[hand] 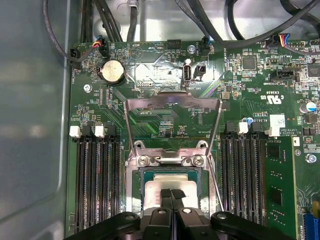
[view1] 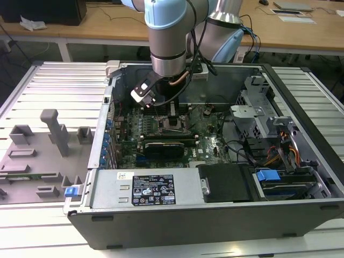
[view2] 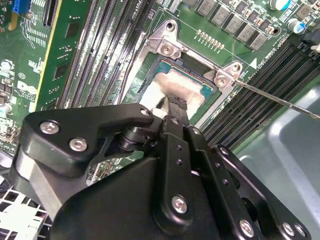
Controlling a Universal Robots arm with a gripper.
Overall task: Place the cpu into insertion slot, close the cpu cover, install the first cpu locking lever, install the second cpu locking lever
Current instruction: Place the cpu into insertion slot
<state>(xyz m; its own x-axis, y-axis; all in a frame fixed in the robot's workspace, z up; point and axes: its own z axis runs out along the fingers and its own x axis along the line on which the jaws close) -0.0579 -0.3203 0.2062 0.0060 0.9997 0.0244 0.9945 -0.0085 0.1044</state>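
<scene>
Reaching down into an open desktop computer case (view1: 215, 215), a pale blue and silver robot arm (view1: 169, 43) sets its black gripper (hand: 171, 192) over the middle of the green motherboard (hand: 90, 115). In both wrist views the two fingers are pressed together along a seam with nothing gripped between them, and their tips meet the top of the cpu (hand: 159, 181). The cpu, a pale silver square, lies flat inside the insertion slot (hand: 141, 187). Whether it is fully seated cannot be told.

The cpu cover (hand: 172, 101), a thin metal frame with a cut-out centre, is swung open and stands back from the slot on its hinge, so green board shows through its opening. A thin wire locking lever (view2: 280, 100) angles away from one corner of the slot, unlatched. Rows of long black memory slots (hand: 97, 180) flank the slot on both sides. A round coin battery (hand: 112, 71) sits beyond the raised cover.
</scene>
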